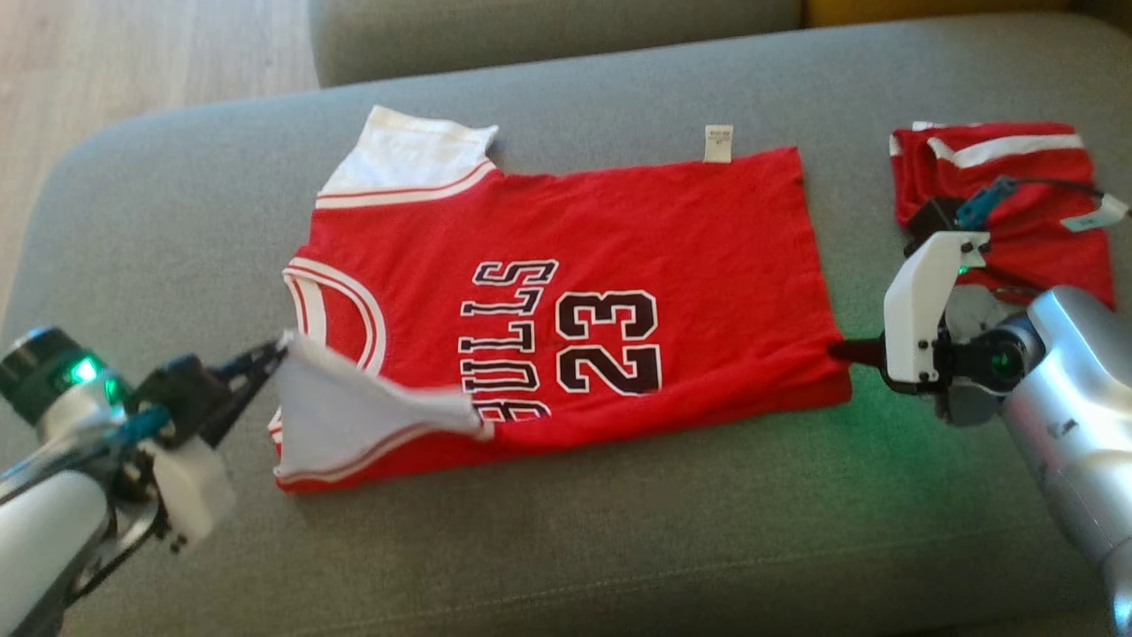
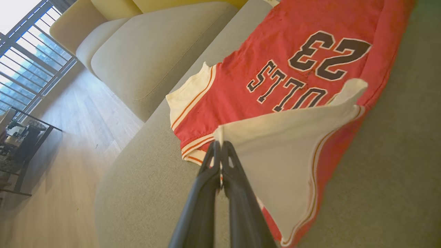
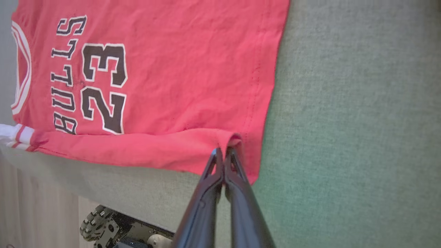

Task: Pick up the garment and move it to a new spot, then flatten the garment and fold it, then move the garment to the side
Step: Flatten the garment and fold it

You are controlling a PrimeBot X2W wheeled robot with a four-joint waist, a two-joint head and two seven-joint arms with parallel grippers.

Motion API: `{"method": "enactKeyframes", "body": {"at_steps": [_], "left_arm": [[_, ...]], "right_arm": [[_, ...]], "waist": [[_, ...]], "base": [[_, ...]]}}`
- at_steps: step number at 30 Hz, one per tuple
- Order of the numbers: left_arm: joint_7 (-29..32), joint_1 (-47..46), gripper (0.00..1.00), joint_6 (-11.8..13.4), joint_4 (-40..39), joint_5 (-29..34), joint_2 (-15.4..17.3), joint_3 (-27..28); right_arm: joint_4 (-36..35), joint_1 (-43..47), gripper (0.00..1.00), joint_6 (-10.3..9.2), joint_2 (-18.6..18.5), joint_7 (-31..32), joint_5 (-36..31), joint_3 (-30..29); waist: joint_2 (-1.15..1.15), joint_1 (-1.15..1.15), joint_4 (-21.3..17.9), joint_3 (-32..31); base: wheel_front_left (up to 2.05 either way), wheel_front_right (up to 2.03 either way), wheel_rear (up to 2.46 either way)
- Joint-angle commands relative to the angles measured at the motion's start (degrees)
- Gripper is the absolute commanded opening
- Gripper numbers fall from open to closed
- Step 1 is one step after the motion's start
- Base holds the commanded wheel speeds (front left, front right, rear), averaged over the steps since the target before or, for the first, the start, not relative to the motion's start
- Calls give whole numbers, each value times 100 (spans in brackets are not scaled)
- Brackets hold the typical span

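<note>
Where the left pincer [image 1: 281, 347] grips: it is closed on the tip of the near sleeve [image 1: 354, 416], with the cloth edge pinched between its fingertips [image 2: 225, 148].
Near sleeve: white with red piping, it is raised off the cushion and drawn over the red front, and its far corner reaches the letter B.
Right pincer [image 1: 840, 349]: it is closed on a small raised pinch of red cloth at the near hem corner, the two fingers [image 3: 237, 193] pressed together along their length.
Jersey [image 1: 619, 230]: red and printed BULLS and 23, it is spread across the middle of the cushion. The collar points to the robot's left and the hem to its right. The near long edge lies doubled in a narrow band between the two pincers.
Far sleeve [image 1: 407, 150]: white, it lies flat at the jersey's far left corner.
Tag [image 1: 718, 143]: small and white, it sticks out past the far edge near the hem.
Cushion [image 1: 619, 548]: a grey woven sofa seat that carries the jersey.
Second garment [image 1: 1017, 212]: red with white stripes and folded, it sits on the cushion at the far right, apart from the jersey and partly behind the right arm.
Second cushion: grey, it lies just beyond the seat.
Floor [image 1: 133, 53]: pale wood at the far left.
Window [image 2: 20, 69]: bright and barred, it lies beyond the floor in the left wrist view.
</note>
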Motion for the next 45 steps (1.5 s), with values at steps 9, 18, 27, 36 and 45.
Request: {"method": "enactKeyframes", "body": {"at_steps": [9,18,27,36,45], "left_arm": [[-224,-860,0,396,754,354,-187,411],[-391,-1179,0,558,1443,527,-550,369],[-403,-1388,10,590,2028,514,-856,320],[-710,-1363,100,1289,2373,322,-1138,693],[-881,-499,100,2510,1053,-264,-1346,1986]], "right_arm": [[367,-472,0,-2,225,-453,-329,-157],[560,-620,0,-2,333,-697,-386,-228],[736,-711,100,-2,379,-996,-492,-207],[1012,-793,100,-2,392,-2034,-493,-545],[114,-282,100,-2,170,-4145,-732,-502]], "waist": [[0,-1,-50,305],[0,-1,-73,444],[0,-1,-77,524],[0,-1,-64,350],[0,-1,-42,-70]], "base": [[0,0,0],[0,0,0],[0,0,0],[0,0,0],[0,0,0]]}}
